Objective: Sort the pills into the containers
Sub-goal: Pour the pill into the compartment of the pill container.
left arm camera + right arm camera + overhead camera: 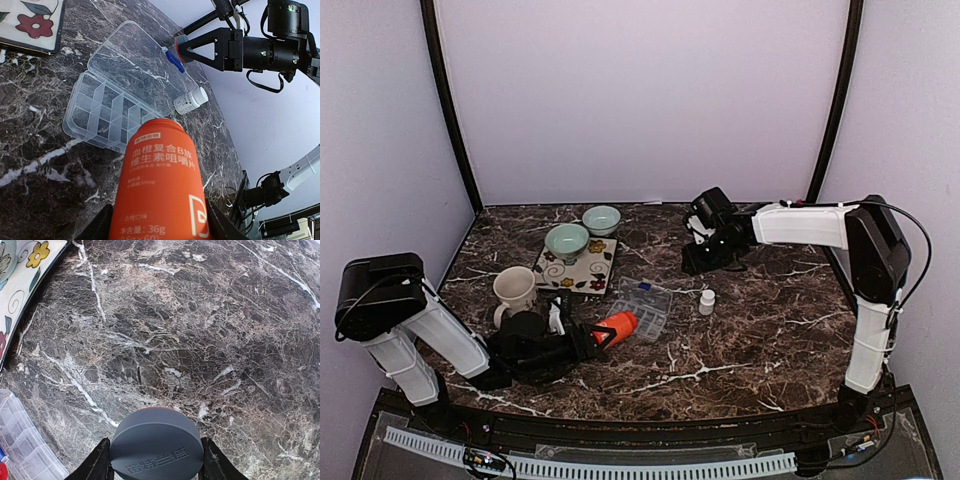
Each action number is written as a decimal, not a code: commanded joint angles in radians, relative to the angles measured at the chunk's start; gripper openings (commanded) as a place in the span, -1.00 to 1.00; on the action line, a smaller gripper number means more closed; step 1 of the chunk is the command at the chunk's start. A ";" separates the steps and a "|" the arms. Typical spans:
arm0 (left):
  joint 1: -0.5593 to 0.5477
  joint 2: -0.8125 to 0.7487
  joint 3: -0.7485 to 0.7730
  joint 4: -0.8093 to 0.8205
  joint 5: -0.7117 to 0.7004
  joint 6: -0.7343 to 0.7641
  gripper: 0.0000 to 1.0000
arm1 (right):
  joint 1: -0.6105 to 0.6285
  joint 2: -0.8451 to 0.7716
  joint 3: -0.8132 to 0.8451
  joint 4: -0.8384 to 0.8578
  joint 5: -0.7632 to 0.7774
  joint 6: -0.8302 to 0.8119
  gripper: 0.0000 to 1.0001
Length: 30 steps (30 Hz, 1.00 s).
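Observation:
My left gripper [610, 333] [160, 220] is shut on an orange pill bottle [618, 326] [160, 185] with white print, held low and tilted toward the organiser. The clear organiser box [645, 305] [107, 112] lies just beyond the bottle, its lid [135, 65] folded open, and its containers look empty. My right gripper [695, 262] [156, 460] hovers over the table's far right and is shut on a round grey cap [157, 447] with raised lettering. No pills show in any view.
A small white bottle [707, 301] [191, 101] stands right of the organiser. A cream mug [514, 290] sits left of it. Two pale green bowls [567, 241] [602, 219] rest by a floral tile [582, 270] [30, 275] behind.

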 commanded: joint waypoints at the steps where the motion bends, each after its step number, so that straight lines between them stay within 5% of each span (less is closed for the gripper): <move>1: 0.000 -0.024 0.024 0.004 -0.013 0.016 -0.95 | -0.004 -0.046 -0.007 0.027 -0.007 0.004 -0.38; 30: 0.000 -0.027 0.058 -0.057 -0.048 0.012 -0.95 | -0.005 -0.054 -0.020 0.035 -0.011 0.008 -0.38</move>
